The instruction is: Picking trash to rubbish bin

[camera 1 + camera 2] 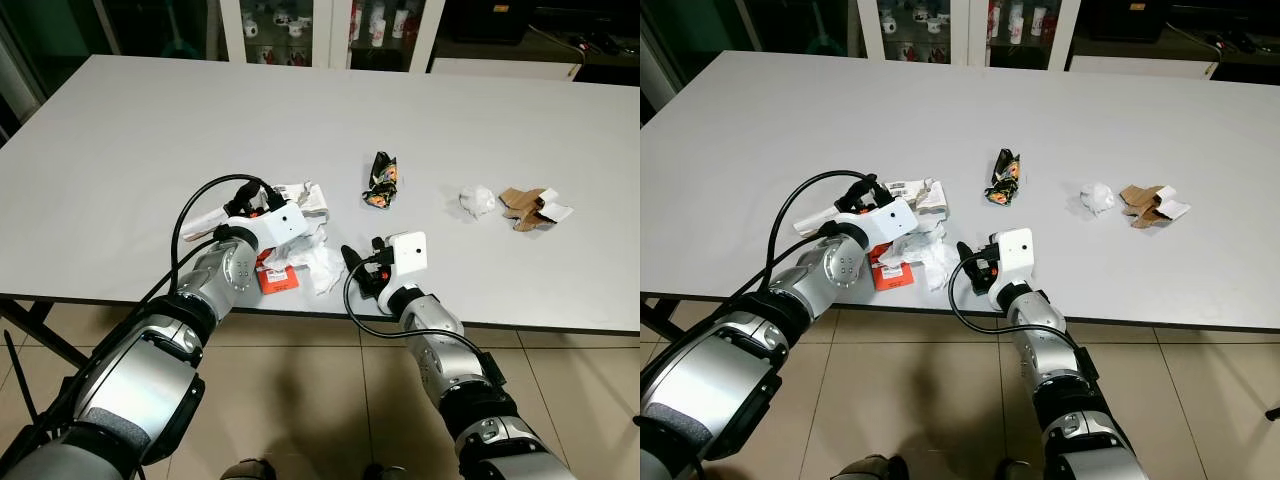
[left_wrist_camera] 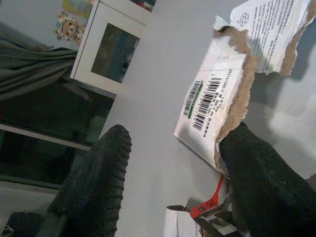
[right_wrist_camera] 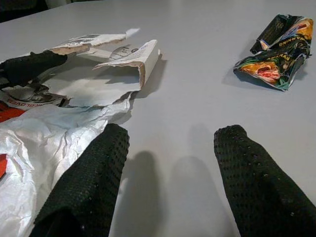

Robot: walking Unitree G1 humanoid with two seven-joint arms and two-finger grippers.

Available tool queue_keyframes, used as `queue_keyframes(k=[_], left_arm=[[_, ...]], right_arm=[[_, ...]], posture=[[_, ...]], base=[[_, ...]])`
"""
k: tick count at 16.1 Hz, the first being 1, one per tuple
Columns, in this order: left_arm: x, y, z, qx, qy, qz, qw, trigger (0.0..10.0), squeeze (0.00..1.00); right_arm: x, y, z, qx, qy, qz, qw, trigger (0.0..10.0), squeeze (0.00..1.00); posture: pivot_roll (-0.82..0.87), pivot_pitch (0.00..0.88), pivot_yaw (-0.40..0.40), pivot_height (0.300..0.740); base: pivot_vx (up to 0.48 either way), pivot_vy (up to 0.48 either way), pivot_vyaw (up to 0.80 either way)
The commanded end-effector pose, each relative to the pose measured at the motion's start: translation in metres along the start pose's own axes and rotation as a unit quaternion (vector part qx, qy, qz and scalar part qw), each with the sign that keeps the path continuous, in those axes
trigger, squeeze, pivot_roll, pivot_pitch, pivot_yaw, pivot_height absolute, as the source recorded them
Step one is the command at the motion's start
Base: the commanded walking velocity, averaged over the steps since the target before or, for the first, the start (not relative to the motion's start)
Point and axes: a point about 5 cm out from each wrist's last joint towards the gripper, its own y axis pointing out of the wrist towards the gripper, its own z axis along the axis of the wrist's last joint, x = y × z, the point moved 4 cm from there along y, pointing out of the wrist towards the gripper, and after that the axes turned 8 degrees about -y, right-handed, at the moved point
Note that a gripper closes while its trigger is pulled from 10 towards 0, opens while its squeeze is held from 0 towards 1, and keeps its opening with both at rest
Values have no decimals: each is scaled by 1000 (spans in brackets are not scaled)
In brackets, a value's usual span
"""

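On the robot's left, the left gripper (image 1: 243, 192) reaches over the near edge of the white table (image 1: 120, 140) into a heap of litter. In its wrist view the two black fingers (image 2: 94, 187) stand spread, one above bare tabletop and the other tucked under the ragged edge of a torn cardboard box piece (image 2: 212, 103) printed with a barcode. It seems to be straddling that flap so it can pinch it, but it has hold of nothing yet. Under and beside the arm lie crumpled white paper (image 1: 322, 262) and a red-and-white packet (image 1: 278, 279), all touching one another near the table's front edge, probably the nearest trash.

The right gripper (image 1: 358, 268) rests low at the table edge just beside the white paper, its fingers (image 3: 84, 187) parted and empty, pointed across the table towards a crumpled snack wrapper (image 1: 380, 180), likely its own target. Further right, well apart, sit a small white paper wad (image 1: 477, 201) and torn brown cardboard scraps (image 1: 533, 208), just beside each other. The pictures do not show where the rubbish bin stands.
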Motion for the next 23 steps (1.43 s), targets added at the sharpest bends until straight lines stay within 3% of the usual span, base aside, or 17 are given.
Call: queue_keyframes(k=[1,17,23], left_arm=[[-2,1,3,5,-4,9,1000,0,0],[0,0,-2,-6,-4,3,1000,0,0],[-11,2,0,1,-8,25,1000,0,0]], right_arm=[[1,-1,1,4,1,-3,1000,10000,0],[2,-1,1,2,0,-3,1000,10000,0],[3,-1,1,2,0,-2,1000,10000,0]], posture=[[-8,57,11,740],[-6,73,5,740],[0,77,-2,740]], base=[[0,0,0],[0,0,0],[0,0,0]])
